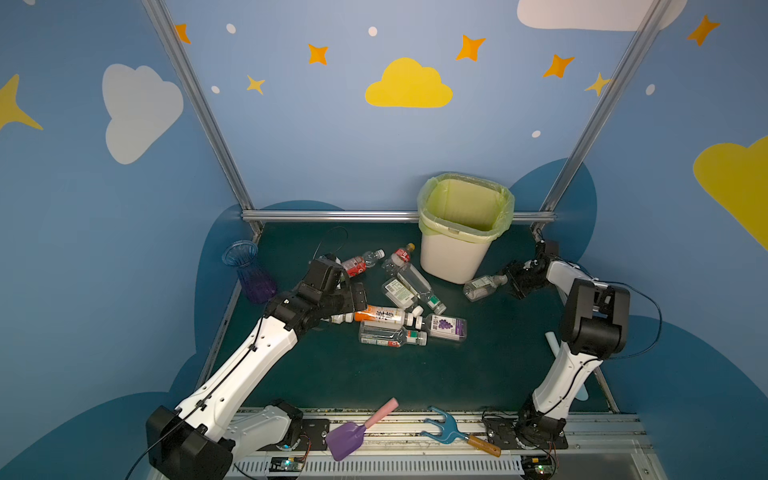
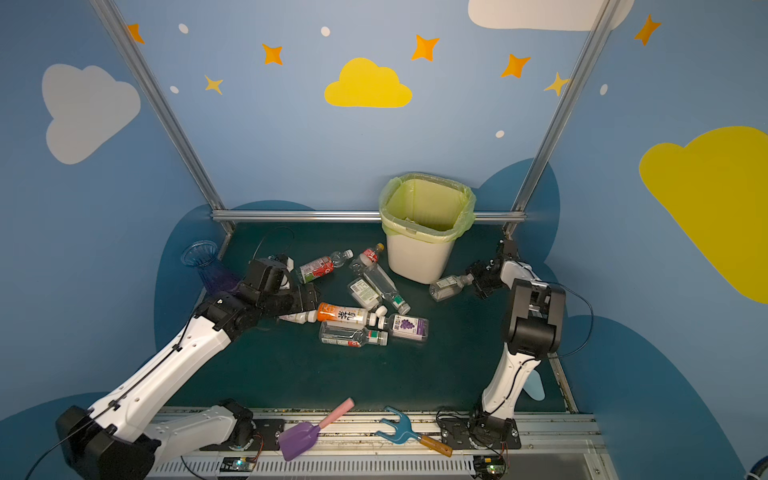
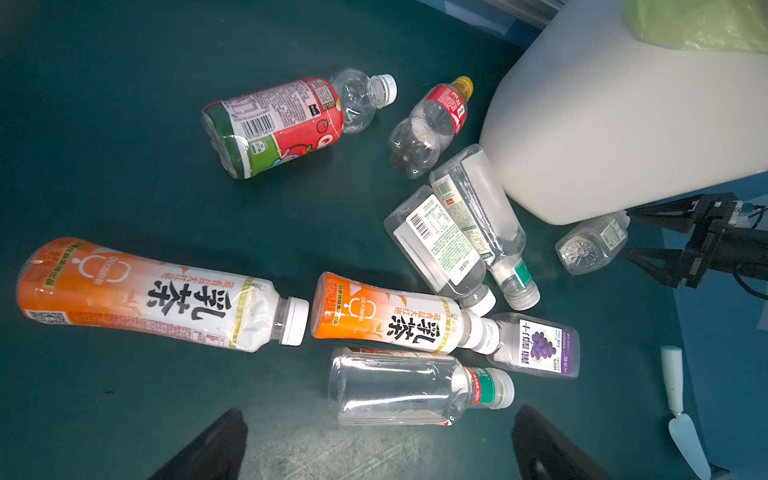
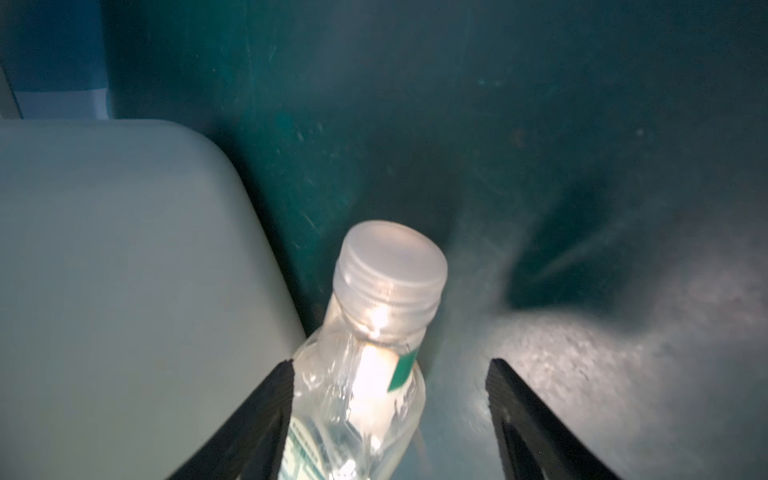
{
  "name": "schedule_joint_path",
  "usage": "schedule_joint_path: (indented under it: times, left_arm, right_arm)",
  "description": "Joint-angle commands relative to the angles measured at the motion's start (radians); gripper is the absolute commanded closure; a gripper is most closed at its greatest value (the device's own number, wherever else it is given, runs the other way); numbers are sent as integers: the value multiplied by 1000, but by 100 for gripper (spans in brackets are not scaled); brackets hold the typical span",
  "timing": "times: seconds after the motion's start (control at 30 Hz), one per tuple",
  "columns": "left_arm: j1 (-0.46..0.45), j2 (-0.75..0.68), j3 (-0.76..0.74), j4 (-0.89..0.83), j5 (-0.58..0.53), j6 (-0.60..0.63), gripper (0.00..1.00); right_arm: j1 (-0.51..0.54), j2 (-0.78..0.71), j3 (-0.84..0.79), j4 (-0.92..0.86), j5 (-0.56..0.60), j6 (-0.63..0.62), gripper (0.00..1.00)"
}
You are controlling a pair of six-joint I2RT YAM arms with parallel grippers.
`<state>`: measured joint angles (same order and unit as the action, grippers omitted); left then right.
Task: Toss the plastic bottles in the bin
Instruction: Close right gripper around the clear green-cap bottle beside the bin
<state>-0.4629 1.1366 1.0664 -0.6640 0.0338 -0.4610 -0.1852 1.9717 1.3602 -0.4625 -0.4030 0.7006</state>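
Front rail: a purple shovel [image 1: 345, 440] and a blue fork [image 1: 442, 430], lying side by side. Beyond them, on the green mat [image 1: 374, 374], my left pincer [image 3: 380, 415] hangs spread wide and empty over the near edge of a heap of bottles [image 1: 390, 316], all on their sides. Farther back, right: my right pincer [image 4: 390, 365] stands partly open about a clear bottle [image 4: 374, 316] just beside the foot of the bin [image 1: 453, 257]. One finger touches the bottle and the other stands clear, so nothing is gripped. The bin stands upright at the mat's back edge. Far left: a blue vase [image 1: 249, 270].
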Motion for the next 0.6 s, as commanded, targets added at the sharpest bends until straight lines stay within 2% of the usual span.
schedule_joint_path:
  times: [0.0,0.37,0.5,0.57]
  left_arm:
    - [9,-5,2,-25,-11,2,0]
    - [17,6,-3,-19,-9,-4,0]
    - [19,5,-10,-19,-9,-10,0]
    - [18,1,-14,-19,-11,-10,0]
  right_arm:
    - [10,28,38,-10,13,8,26]
    - [45,85,89,-39,33,-10,27]
    - [46,93,88,-45,38,-20,35]
    - [45,95,87,-50,41,-25,44]
